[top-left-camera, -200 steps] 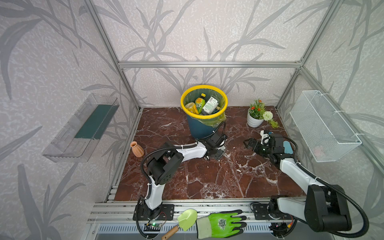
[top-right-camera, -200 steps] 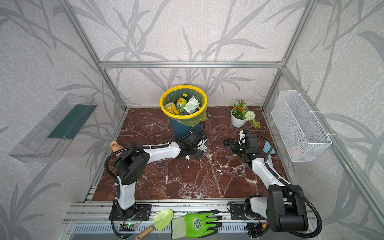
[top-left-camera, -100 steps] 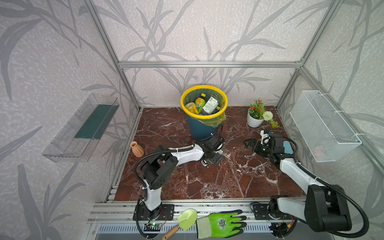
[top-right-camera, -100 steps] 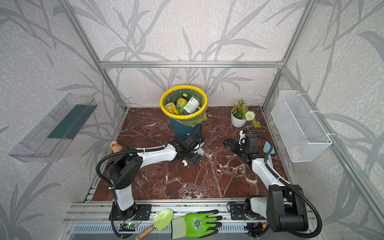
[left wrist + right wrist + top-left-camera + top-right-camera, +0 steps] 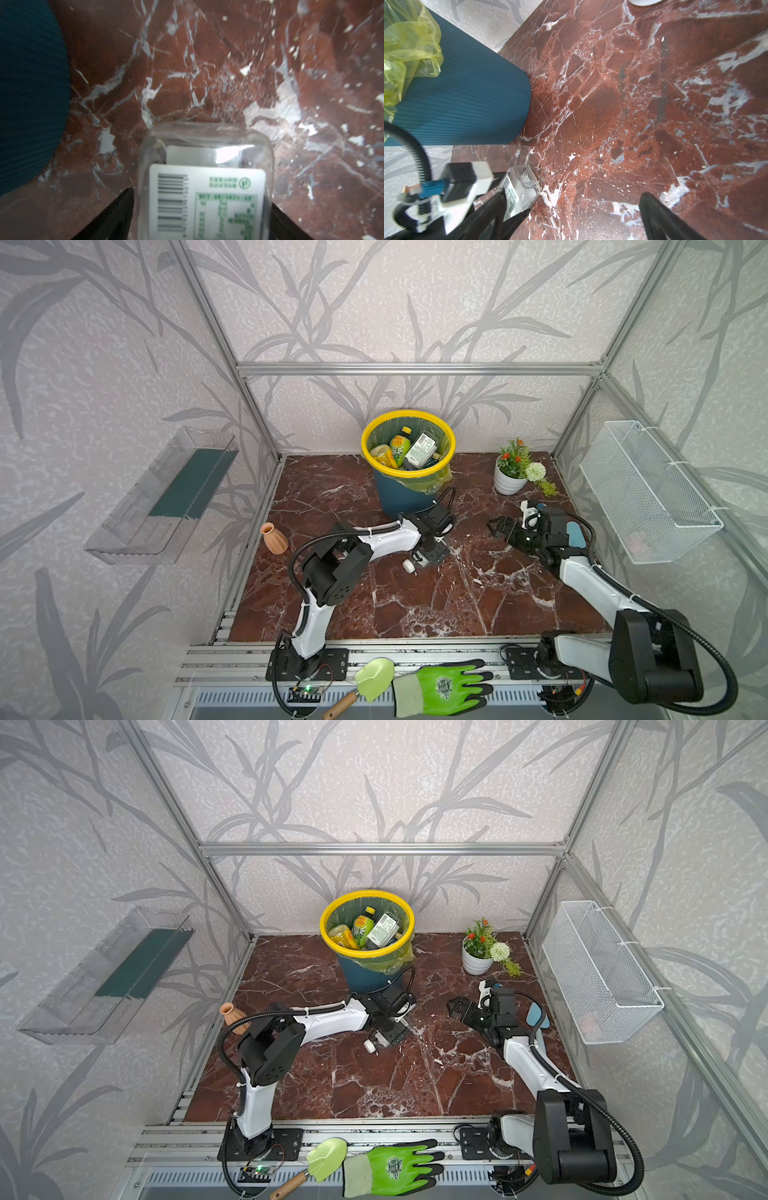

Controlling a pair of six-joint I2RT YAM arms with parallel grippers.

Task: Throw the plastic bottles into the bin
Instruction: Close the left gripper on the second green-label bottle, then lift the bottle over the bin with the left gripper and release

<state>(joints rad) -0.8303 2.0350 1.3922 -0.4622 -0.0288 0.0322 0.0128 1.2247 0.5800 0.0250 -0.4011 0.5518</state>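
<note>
**Flat clear bottle between the left gripper's fingers, at the foot of the bin**

The left gripper (image 5: 432, 551) is down low over the red-brown marble floor (image 5: 415, 605), just in front of the round dark blue bin with a yellow rim ring and translucent green liner bag (image 5: 395, 499). In the left wrist view, a clear flat plastic bottle with a white barcode label (image 5: 205, 187) lies lengthwise between the two black fingers (image 5: 122, 207), its base pointing away from the wrist. The fingers stand close against both of its sides. Whether they press on it cannot be told. In both top views its white cap (image 5: 410, 566) pokes out beside the gripper, low on the floor.

The right gripper (image 5: 498, 526) hangs to the right, apart from the bottle, with its jaws spread wide and nothing between them.

Inside the bin lie a green bottle (image 5: 399, 445), a yellow bottle (image 5: 380, 454) and a white-labelled flat bottle (image 5: 422, 448).
</note>
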